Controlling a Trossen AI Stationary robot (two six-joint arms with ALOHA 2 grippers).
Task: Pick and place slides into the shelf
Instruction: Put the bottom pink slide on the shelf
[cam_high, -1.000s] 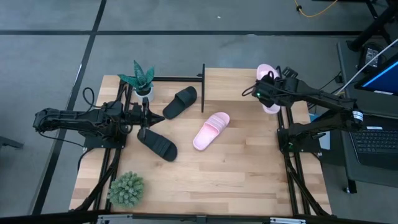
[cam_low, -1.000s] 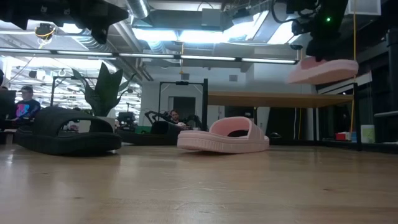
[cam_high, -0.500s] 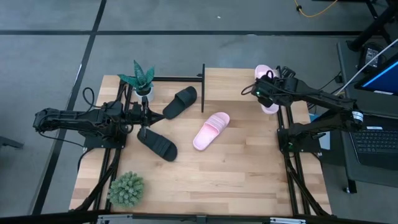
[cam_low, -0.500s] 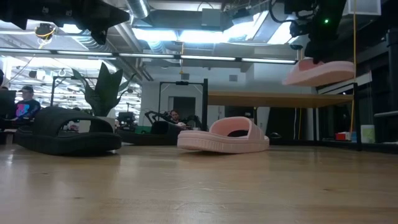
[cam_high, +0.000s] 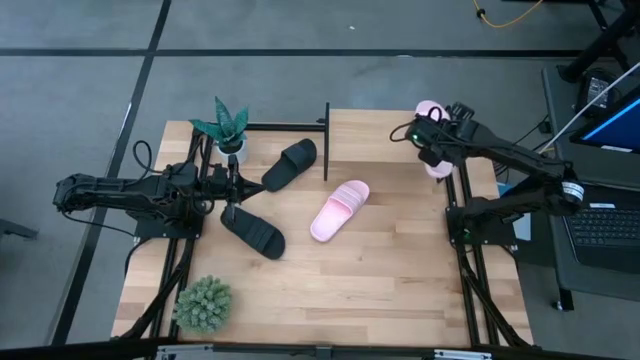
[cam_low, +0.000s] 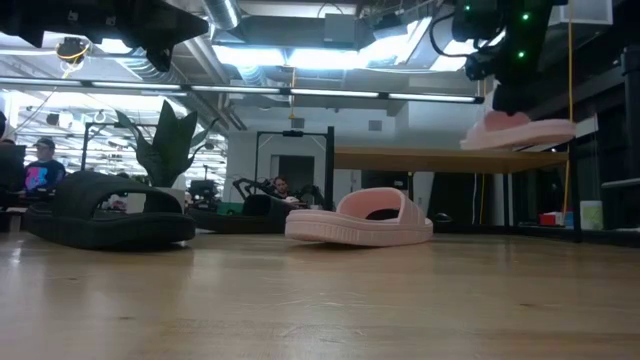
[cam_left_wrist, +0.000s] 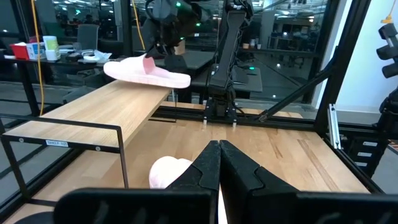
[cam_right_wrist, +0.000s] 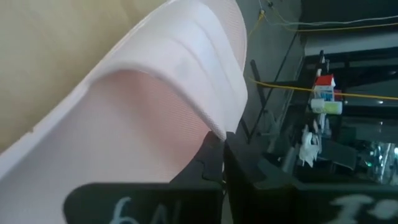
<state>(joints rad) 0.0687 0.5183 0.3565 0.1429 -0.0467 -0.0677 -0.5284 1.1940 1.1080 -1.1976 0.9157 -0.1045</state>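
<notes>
From the high view, a pale pink slide is seen gripped in the right hand over the far right end of the shelf, near its outer edge. How high the slide sits cannot be judged from above; the low view settles it, showing the pink slide held down at the shelf board, its sole roughly level, with no clear gap visible between sole and wood. In the left wrist view the same slide is seen across the table, held down at the light-wood board. The right wrist view is filled by the strap of the slide, and the dark fingers are seen closed on its edge.

The second pink slide lies on the table near the middle, in front of the shelf; in the low view it rests flat on its sole. One black slide lies by the shelf's left post, the other nearer the front, just beside the left hand. That hand is seen in its own wrist view with the fingers pressed together and nothing between them, held above the table.

Two potted plants are shown only fully from above: a leafy one at the far left corner and a spiky round one at the near left.
</notes>
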